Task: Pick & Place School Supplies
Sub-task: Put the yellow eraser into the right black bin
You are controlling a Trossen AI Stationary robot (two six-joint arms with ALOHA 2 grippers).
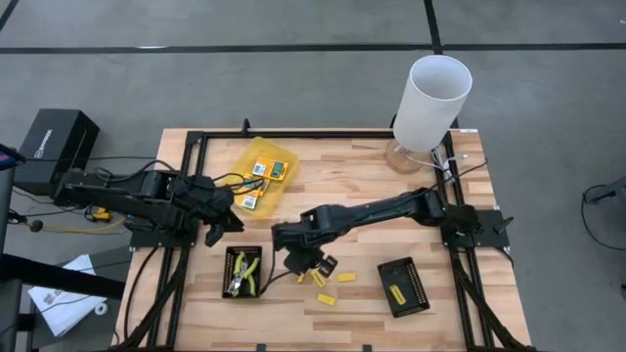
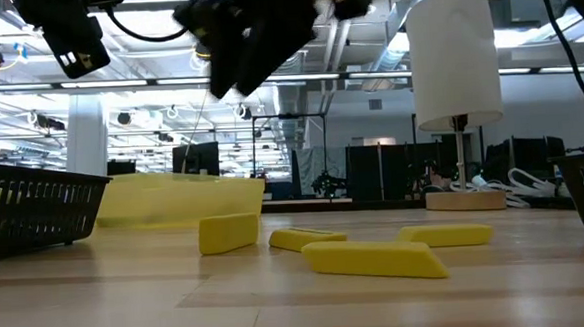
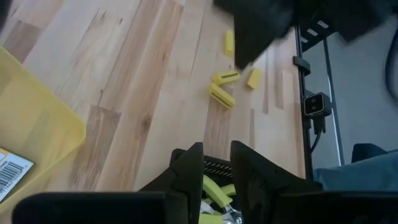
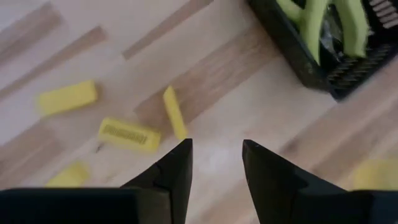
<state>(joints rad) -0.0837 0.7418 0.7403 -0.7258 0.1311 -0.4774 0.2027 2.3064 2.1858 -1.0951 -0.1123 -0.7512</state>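
Several small yellow pieces (image 1: pixel 326 299) lie flat on the wooden table between two black trays; they also show in the right wrist view (image 4: pixel 129 134) and the low view (image 2: pixel 372 257). The plier-like tool (image 1: pixel 246 274) with yellow-green handles lies in the left black tray (image 1: pixel 231 256). Packets (image 1: pixel 272 171) lie in the translucent yellow container (image 1: pixel 256 156). My right gripper (image 4: pixel 216 146) hangs open well above the table, pointing steeply down beside the pieces, with nothing between its fingers. My left gripper (image 3: pixel 216 160) hovers open above the left tray's far side, holding nothing.
A second black tray (image 1: pixel 403 286) at the near right holds one yellow piece. A white lamp (image 1: pixel 430 103) on a wooden base stands at the far right corner. A black frame rail (image 1: pixel 293 135) runs around the table. Bare wood lies along the near edge.
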